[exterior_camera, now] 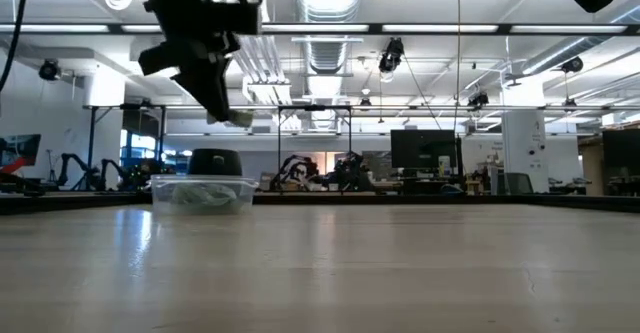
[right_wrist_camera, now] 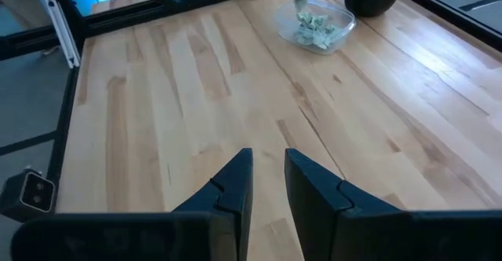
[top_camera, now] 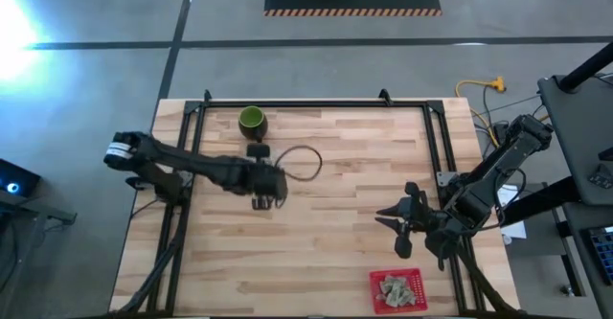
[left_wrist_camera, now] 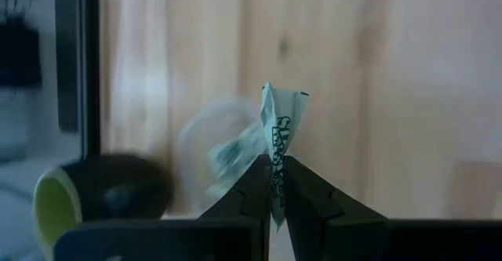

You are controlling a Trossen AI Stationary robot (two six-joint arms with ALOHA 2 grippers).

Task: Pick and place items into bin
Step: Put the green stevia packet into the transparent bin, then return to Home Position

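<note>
Over the table's left half, my left gripper (top_camera: 269,200) hangs clear of the wood with its jaws clamped on one small pale green-and-white wrapped packet (left_wrist_camera: 277,147). I hold it around its middle, but it could still slip out on the long carry. Beside it, the clear shallow plastic dish (right_wrist_camera: 316,23) of remaining packets sits near the dark green cup (top_camera: 251,120) — a careless swing could knock either. Farther right, my right gripper (top_camera: 395,218) waits, jaws slightly apart and empty, near the red mesh bin (top_camera: 397,291) at the front right, so the arms could collide there.
</note>
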